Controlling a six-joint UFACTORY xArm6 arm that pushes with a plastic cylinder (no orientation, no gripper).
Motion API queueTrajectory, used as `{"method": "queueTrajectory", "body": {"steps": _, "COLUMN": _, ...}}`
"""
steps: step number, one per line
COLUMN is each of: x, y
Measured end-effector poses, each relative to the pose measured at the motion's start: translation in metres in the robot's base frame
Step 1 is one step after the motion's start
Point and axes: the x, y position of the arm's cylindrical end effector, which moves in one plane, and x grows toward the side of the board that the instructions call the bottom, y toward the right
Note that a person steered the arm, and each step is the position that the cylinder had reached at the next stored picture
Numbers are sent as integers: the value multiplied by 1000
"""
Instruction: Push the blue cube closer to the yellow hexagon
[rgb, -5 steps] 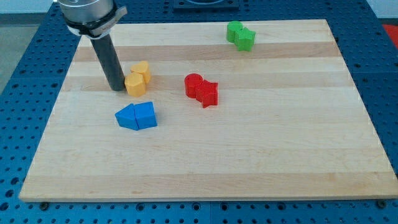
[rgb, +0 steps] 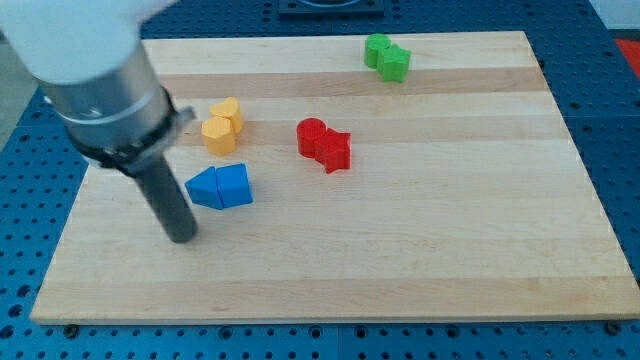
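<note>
Two blue blocks touch each other left of the board's middle: a triangular one on the left and a cube-like one on the right. Above them sit two touching yellow blocks: a hexagon in front and a rounded piece behind it. My tip rests on the board just below and left of the blue blocks, a short gap away, touching nothing.
Two red blocks sit joined near the board's middle. Two green blocks sit joined at the view's top right. The wooden board lies on a blue perforated table.
My tip has moved from beside the yellow hexagon's left down toward the view's bottom, ending below and left of the blue blocks. No block has moved.
</note>
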Motion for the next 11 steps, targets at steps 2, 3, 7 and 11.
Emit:
{"method": "queueTrajectory", "body": {"steps": 2, "x": -67, "y": 14}}
{"method": "queueTrajectory", "body": {"steps": 3, "x": -50, "y": 32}}
{"method": "queueTrajectory", "body": {"steps": 7, "x": -31, "y": 50}}
{"method": "queueTrajectory", "body": {"steps": 11, "x": -88, "y": 55}}
